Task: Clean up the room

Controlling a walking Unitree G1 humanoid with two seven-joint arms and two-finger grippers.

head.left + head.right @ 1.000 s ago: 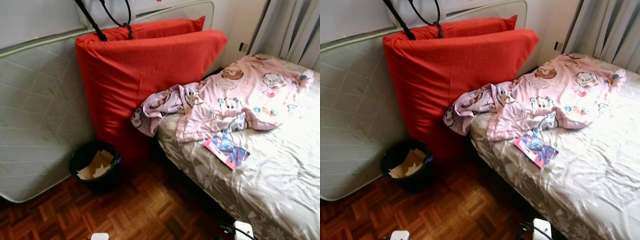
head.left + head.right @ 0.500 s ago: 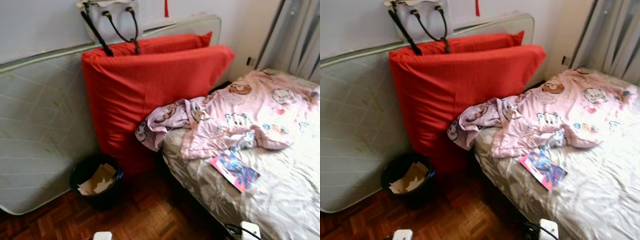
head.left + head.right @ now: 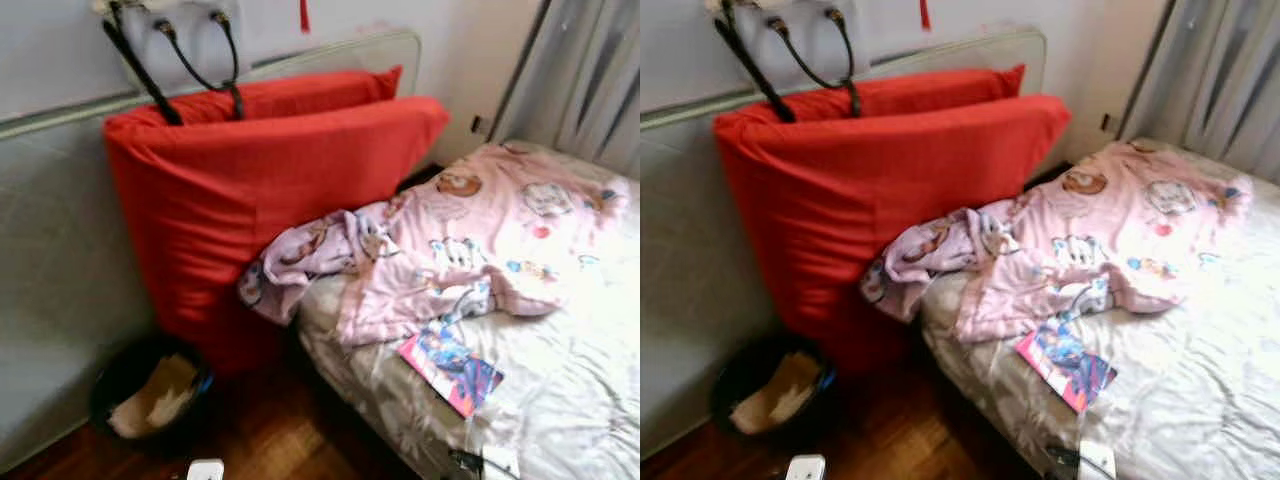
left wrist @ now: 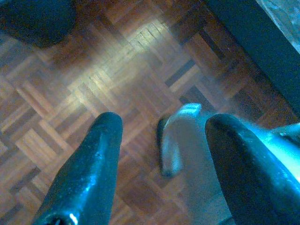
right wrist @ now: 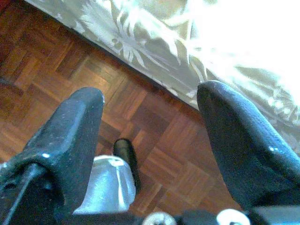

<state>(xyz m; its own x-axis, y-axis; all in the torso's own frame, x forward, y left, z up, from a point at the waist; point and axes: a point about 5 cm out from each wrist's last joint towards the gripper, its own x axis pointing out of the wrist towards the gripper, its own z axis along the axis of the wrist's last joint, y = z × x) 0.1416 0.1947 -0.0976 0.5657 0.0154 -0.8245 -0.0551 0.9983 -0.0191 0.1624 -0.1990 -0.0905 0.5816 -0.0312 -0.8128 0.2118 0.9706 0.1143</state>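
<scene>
- The left gripper (image 4: 161, 154) hangs well above the wood floor (image 4: 117, 84), its two fingers spread apart with nothing between them.
- The right gripper (image 5: 150, 136) hangs beside the bed's side edge, fingers likewise wide and empty; a careless swing here could snag the bedspread (image 5: 154, 42).
- The book (image 3: 450, 366) lies near the bed's (image 3: 570, 400) side edge, touching the pink blanket (image 3: 480, 235); a clumsy reach might push it off.
- That blanket spills over the bed's corner against the red cushion (image 3: 260, 190); tugging it could topple the cushion onto the bin (image 3: 145, 395).
- The head views are blurred, so aiming now risks a miss.
</scene>
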